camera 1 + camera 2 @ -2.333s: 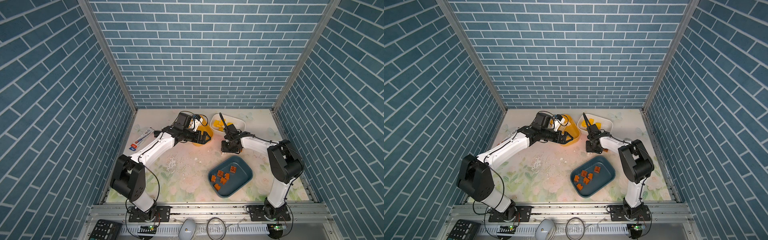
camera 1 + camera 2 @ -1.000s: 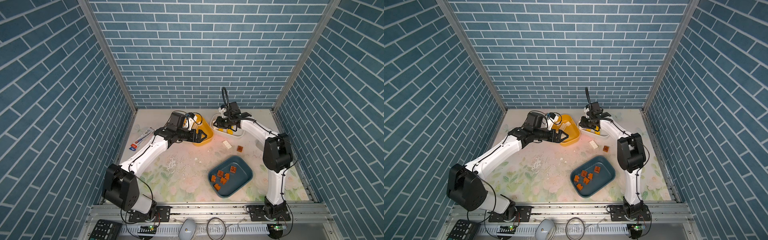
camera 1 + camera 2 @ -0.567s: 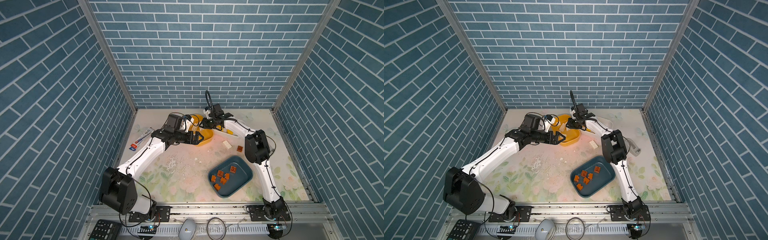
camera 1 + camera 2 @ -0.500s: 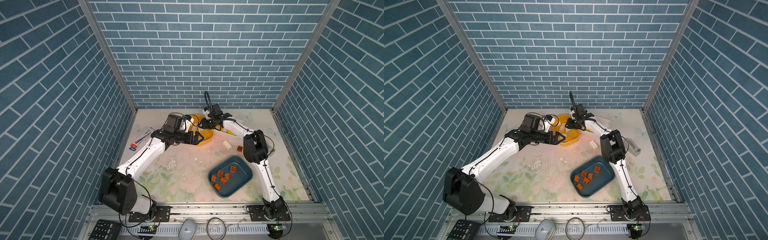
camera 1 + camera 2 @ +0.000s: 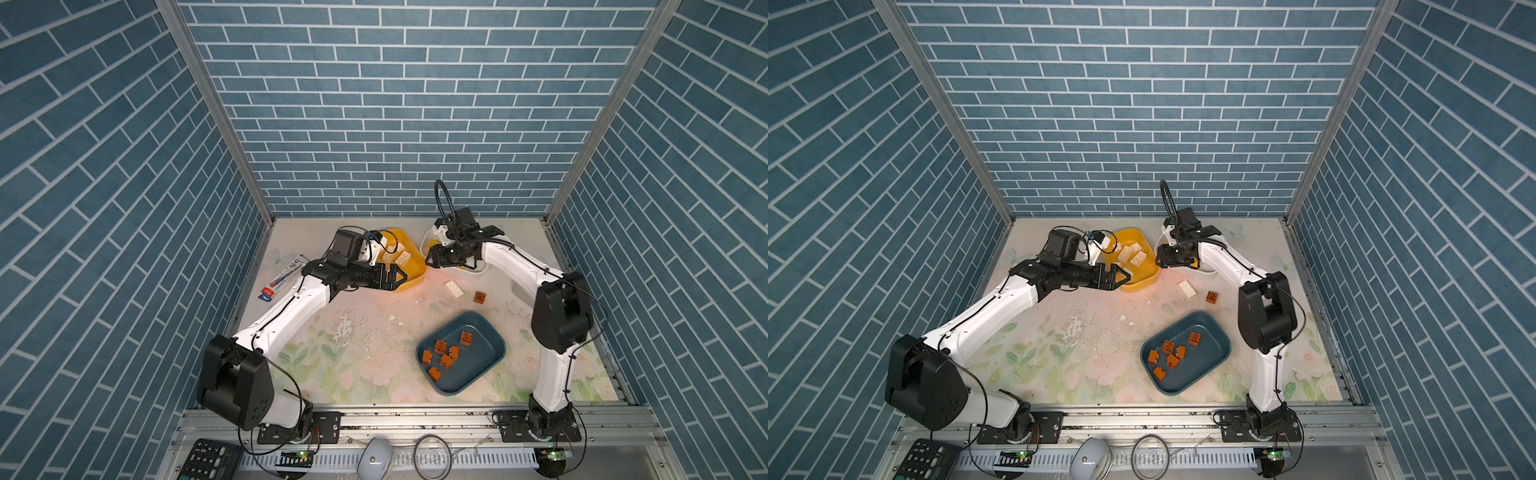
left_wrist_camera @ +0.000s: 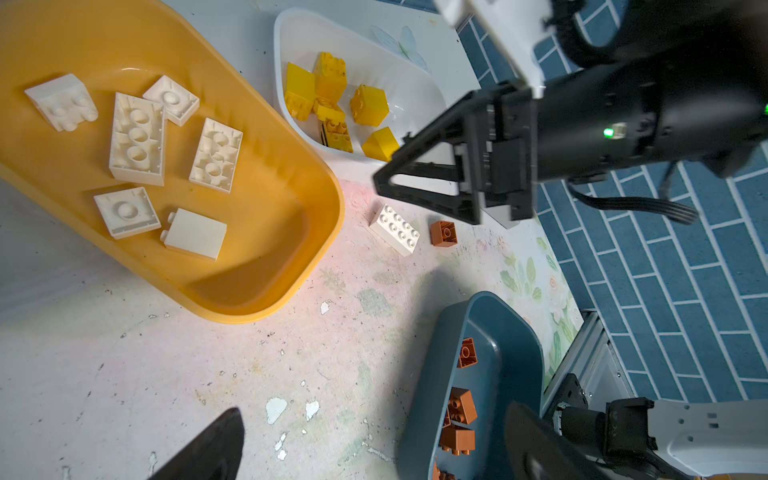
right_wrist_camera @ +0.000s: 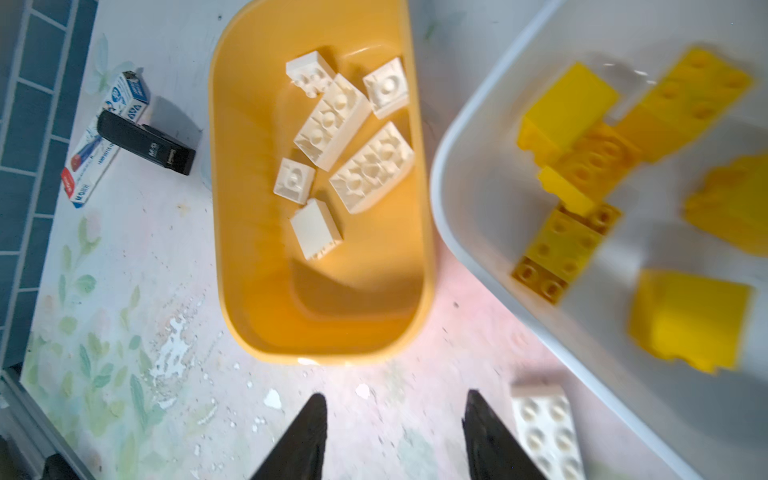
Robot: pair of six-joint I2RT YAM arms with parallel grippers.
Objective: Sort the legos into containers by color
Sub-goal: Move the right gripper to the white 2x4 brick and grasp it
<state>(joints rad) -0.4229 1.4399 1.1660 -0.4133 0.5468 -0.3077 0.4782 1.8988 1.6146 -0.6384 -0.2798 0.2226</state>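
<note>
Tubs number three. We count six white bricks [image 6: 137, 137] in the yellow tub [image 6: 266, 232], six brown bricks [image 5: 446, 360] in the blue tub [image 5: 486, 365] and about six yellow bricks [image 6: 370, 104] in the white tub [image 6: 415, 87]. One loose white brick [image 5: 454, 287] and one loose brown brick [image 5: 480, 296] lie on the table [image 5: 374, 374]. The left gripper [image 5: 400, 278] gapes wide and the right gripper [image 7: 395, 399] stands partly apart; both are empty.

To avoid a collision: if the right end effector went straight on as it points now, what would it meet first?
Probably the yellow tub: the right end effector points at its end wall, only bare table between. Depth is unclear.

Bright even light, soft shadows; yellow legos [image 7: 690, 328] smeared (right wrist motion blur).
</note>
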